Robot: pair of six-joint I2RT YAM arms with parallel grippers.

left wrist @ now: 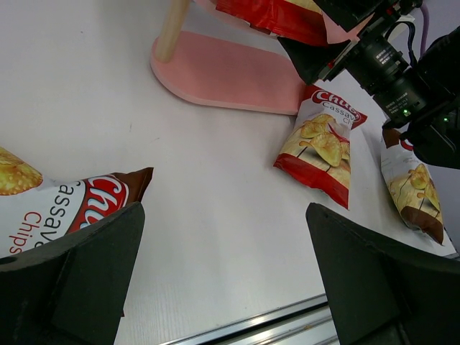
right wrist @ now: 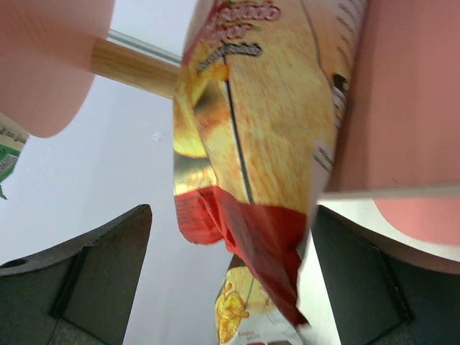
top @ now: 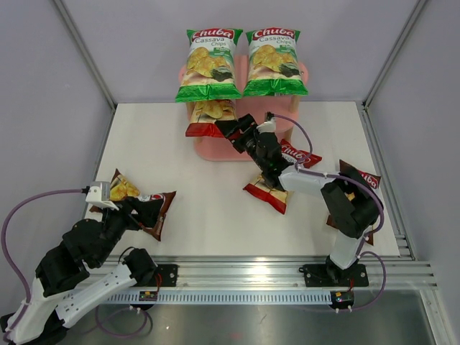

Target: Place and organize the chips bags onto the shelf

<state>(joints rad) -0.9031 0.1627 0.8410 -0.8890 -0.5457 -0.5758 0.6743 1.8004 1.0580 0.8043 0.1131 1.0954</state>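
Shelf stands far-centre on the bench, its top board carrying a left green bag beside a right green bag. A red bag lies on a lower board, its end poking out between the spread fingers of the right tool — not clamped. The left tool gapes empty beside a brown bag, near left.

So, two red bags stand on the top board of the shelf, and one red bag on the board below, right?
Not quite: the two bags on the top board of the shelf are green, not red, as the top external view shows. One red bag is indeed on the board below.
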